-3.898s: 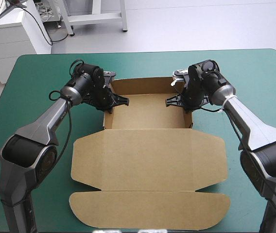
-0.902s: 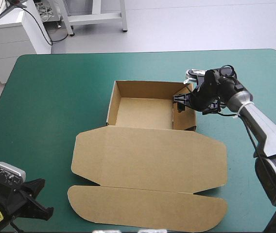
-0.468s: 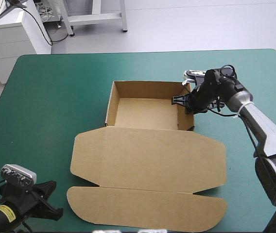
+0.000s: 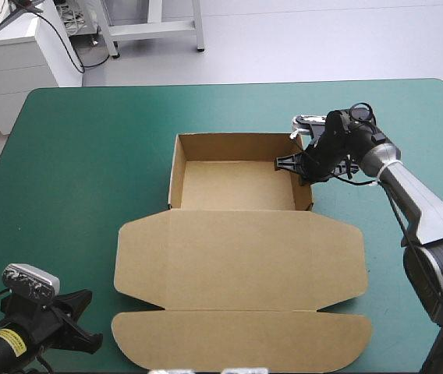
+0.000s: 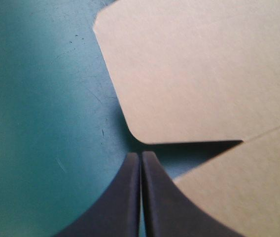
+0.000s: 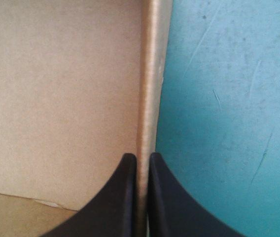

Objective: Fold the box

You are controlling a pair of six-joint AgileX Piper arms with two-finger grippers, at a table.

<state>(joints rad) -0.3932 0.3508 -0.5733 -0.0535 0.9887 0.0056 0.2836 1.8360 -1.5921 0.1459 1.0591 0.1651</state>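
**Right pincer on tray wall, left pincer parked by lid corner**

The left pincer [image 5: 141,157] is pressed together and holds nothing. It hovers above the near left corner of the bench [image 4: 73,156]. The box [image 4: 237,226] lies to the right of it and farther off. Just ahead of its tip is the notch at the left end, where the lid [image 4: 241,261] meets the near flap [image 4: 237,339]. The tip is clear of the board there.

The lid is flat on the bench with its long axis left–right. The flap is flat too, at the box's near end. Past the lid stands the tray [image 4: 237,185], walls up, mid-bench toward the far side.

The right pincer [image 6: 141,159] is pinching the tray's right wall [image 6: 150,74]. One finger is inside and one outside, toward that wall's far end. The left wall [image 4: 173,175] has no pincer on it.

My read:
- The right arm is on the tray and the left arm is well apart from it. The left arm is the nearer one for the lid and flap.
- The pinched wall runs near–far, so a slide to the right by the right pincer would take the box across that line.
- To help on the tray, the left pincer must travel right and far, clearing the flat lid on the way.
- The tray looks formed, with the right wall already standing.
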